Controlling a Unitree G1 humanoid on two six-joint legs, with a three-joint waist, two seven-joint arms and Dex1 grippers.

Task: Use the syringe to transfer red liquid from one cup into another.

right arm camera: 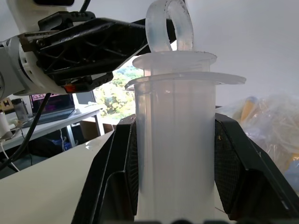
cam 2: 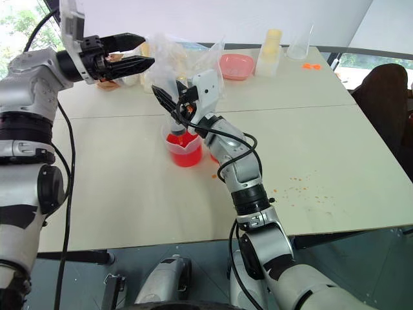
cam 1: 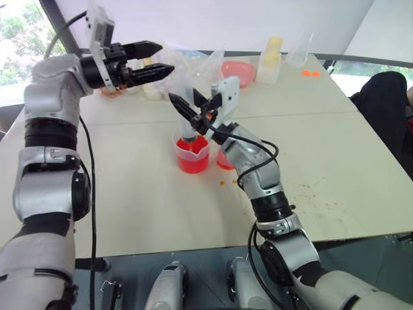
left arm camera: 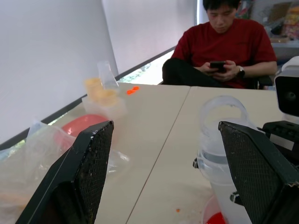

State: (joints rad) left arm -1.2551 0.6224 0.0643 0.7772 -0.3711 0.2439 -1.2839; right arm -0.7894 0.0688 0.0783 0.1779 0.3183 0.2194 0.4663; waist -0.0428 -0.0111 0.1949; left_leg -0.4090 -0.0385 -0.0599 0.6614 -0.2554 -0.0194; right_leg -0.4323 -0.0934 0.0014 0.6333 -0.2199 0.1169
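From the head views, a pale counter (cam 1: 142, 194) made of two boards pushed together runs back to a white wall with windows at the corners. Along its far edge sit a pink bowl (cam 1: 237, 70), crumpled clear bags (cam 2: 169, 51), a yellowish stack of cups (cam 1: 271, 57) and a clear beaker (cam 2: 300, 45). Orange droplets (cam 2: 303, 190) speckle the counter on the robot's right.

Near the middle stands the larger spouted cup (cam 1: 192, 155), holding red liquid (cam 1: 193, 161), with the smaller cup (cam 1: 224, 160) just beside it, half hidden behind the right arm. The syringe (cam 1: 187, 126) stands upright in the larger cup, its barrel pinched between the right gripper (cam 2: 169, 103)'s fingers. The left gripper (cam 1: 155, 59) hangs in the air above and behind the syringe, its fingers spread and holding nothing.

Through the left wrist view, the two black fingers (left arm camera: 79, 172) stand well apart, and between them rises the syringe's plunger ring. Beyond the counter a person in a red shirt (left arm camera: 224, 42) sits looking at a phone (left arm camera: 217, 65).

Through the right wrist view, the syringe barrel (right arm camera: 175, 149) fills the space between the fingers (right arm camera: 233, 163), which press against it on both sides. The plunger top (right arm camera: 169, 28) sits just above the barrel flange, and the left gripper's fingers hover close behind it, apart from it.
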